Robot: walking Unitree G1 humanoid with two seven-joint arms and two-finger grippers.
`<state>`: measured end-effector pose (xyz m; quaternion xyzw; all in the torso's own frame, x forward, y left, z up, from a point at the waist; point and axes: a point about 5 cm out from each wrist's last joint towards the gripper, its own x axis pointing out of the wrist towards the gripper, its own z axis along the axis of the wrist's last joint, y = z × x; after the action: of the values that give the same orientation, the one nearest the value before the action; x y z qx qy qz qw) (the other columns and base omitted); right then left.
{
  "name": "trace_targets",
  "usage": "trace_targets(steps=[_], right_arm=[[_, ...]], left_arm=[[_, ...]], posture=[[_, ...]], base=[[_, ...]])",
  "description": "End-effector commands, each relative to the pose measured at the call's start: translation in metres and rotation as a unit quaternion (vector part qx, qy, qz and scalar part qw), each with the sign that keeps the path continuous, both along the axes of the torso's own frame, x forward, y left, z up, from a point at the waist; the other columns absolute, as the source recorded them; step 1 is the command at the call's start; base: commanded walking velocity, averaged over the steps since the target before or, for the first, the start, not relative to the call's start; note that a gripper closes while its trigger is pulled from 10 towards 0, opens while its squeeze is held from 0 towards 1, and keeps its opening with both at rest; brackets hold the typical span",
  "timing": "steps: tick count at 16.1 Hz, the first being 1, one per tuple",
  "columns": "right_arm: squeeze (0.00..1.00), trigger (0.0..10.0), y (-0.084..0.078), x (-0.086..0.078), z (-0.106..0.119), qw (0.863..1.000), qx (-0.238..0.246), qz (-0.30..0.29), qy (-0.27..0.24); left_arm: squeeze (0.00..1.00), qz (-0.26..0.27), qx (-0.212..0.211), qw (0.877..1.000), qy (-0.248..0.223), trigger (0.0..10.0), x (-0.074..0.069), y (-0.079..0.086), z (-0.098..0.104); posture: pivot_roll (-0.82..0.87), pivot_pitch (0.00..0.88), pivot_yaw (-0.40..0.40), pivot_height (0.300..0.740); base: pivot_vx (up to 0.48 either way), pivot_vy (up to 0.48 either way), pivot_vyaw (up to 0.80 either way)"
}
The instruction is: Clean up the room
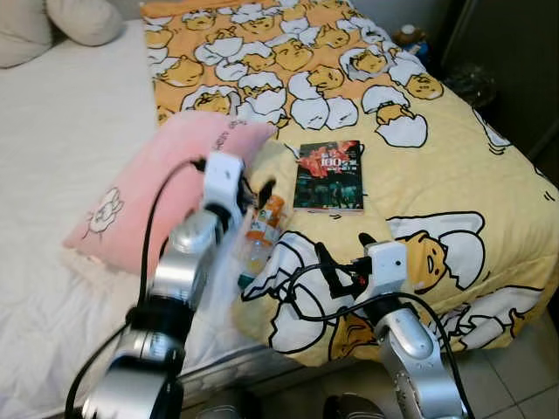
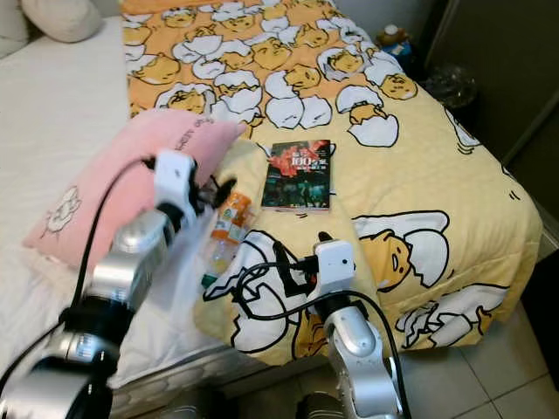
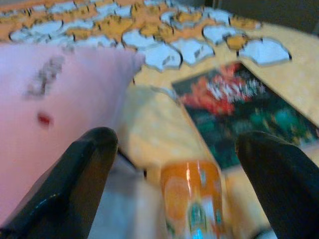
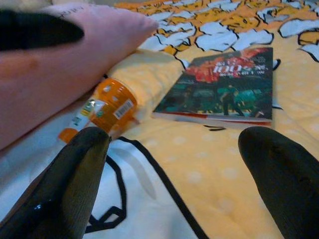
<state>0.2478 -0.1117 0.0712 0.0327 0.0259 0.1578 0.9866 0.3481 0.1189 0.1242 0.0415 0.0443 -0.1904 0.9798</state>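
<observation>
From the head views, the orange-labelled bottle (image 1: 260, 236) lies at frame centre-left on the bed (image 1: 70, 148), between pink pillow (image 1: 157, 188) and book (image 1: 328, 175); the left claw (image 1: 253, 194) hovers over it, the right claw (image 1: 342, 255) lower centre. Left wrist: blurred fingers (image 3: 75, 179) spread wide around the bottle's end; it could roll under the pillow if nudged. Right wrist: wide open, empty; the bottle's cap end is hard to make out.

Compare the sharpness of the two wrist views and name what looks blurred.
Left wrist view: soft throughout, the orange bottle and book smeared. Right wrist view: sharper, the book's cover readable, only the near black fingers out of focus.
</observation>
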Motion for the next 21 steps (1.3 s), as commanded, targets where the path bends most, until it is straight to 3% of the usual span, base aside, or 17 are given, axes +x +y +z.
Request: trace_targets(steps=[1, 2, 3, 4, 5, 6, 7, 9, 11, 14, 16, 20, 21], right_arm=[[0.0, 10.0, -0.002, -0.002, -0.002, 1.0, 0.002, -0.008, 0.002], [0.0, 10.0, -0.003, -0.003, -0.003, 1.0, 0.002, -0.01, 0.003], [0.0, 10.0, -0.004, -0.003, -0.004, 1.0, 0.002, -0.011, 0.004], [0.0, 10.0, -0.005, -0.004, -0.005, 1.0, 0.001, -0.011, 0.005], [0.0, 10.0, -0.005, -0.004, -0.005, 1.0, 0.0, -0.011, 0.006], [0.0, 10.0, -0.005, -0.004, -0.005, 1.0, -0.001, -0.01, 0.006], [0.0, 10.0, -0.005, -0.004, -0.005, 1.0, -0.001, -0.009, 0.005], [0.0, 10.0, -0.003, -0.005, -0.005, 1.0, -0.003, -0.005, 0.006], [0.0, 10.0, -0.003, -0.008, -0.005, 1.0, -0.006, -0.002, 0.007], [0.0, 10.0, -0.007, -0.016, -0.006, 1.0, -0.016, 0.001, 0.012], [0.0, 10.0, -0.011, -0.02, -0.006, 1.0, -0.02, -0.002, 0.016], [0.0, 10.0, -0.013, -0.022, -0.005, 0.999, -0.025, 0.0, 0.02], [0.0, 10.0, -0.013, -0.022, -0.005, 0.999, -0.025, 0.001, 0.021]], left_arm=[[0.0, -0.014, 0.038, 0.999, 0.0, 10.0, -0.004, 0.003, 0.003], [0.24, -0.04, 0.072, 0.996, 0.036, 10.0, -0.011, 0.004, -0.011], [0.85, -0.047, 0.081, 0.994, 0.062, 10.0, -0.014, 0.006, -0.02], [0.87, -0.047, 0.088, 0.99, 0.1, 10.0, -0.019, 0.01, -0.035], [0.79, -0.043, 0.08, 0.99, 0.11, 10.0, -0.02, 0.01, -0.039], [0.12, -0.037, 0.063, 0.99, 0.122, 10.0, -0.021, 0.007, -0.044], [0.0, -0.033, 0.046, 0.989, 0.133, 10.0, -0.02, 0.003, -0.048], [0.0, -0.009, 0.013, 0.987, 0.158, 10.0, -0.017, -0.004, -0.06], [0.0, 0.005, 0.011, 0.987, 0.161, 10.0, -0.014, -0.006, -0.065], [0.0, 0.044, 0.024, 0.984, 0.172, 10.0, -0.009, -0.006, -0.075], [0.0, 0.051, 0.048, 0.979, 0.193, 10.0, -0.014, -0.005, -0.086], [0.0, 0.035, 0.043, 0.973, 0.225, 10.0, -0.021, -0.011, -0.097], [0.0, 0.031, 0.041, 0.973, 0.224, 3.1, -0.021, -0.013, -0.097]], posture=[[-0.14, 0.056, 0.074, 0.74], [-0.14, 0.056, 0.072, 0.74], [-0.14, 0.057, 0.07, 0.74], [-0.14, 0.06, 0.068, 0.74], [-0.14, 0.062, 0.067, 0.74], [-0.14, 0.066, 0.065, 0.74], [-0.14, 0.068, 0.063, 0.74], [-0.15, 0.084, 0.054, 0.74], [-0.16, 0.092, 0.049, 0.74], [-0.2, 0.113, 0.038, 0.74], [-0.21, 0.123, 0.031, 0.74], [-0.22, 0.13, 0.022, 0.74], [-0.22, 0.13, 0.022, 0.74]], base=[[0.0, 0.0, 0.0], [0.0, 0.0, 0.0], [0.0, 0.0, 0.0], [0.0, 0.0, 0.0], [0.0, 0.0, 0.0], [0.0, 0.0, 0.0], [0.0, 0.0, 0.0], [0.0, 0.0, 0.0], [0.0, 0.0, 0.0], [0.0, 0.0, 0.0], [0.0, 0.0, 0.0], [0.0, 0.0, 0.0], [0.0, 0.0, 0.0]])
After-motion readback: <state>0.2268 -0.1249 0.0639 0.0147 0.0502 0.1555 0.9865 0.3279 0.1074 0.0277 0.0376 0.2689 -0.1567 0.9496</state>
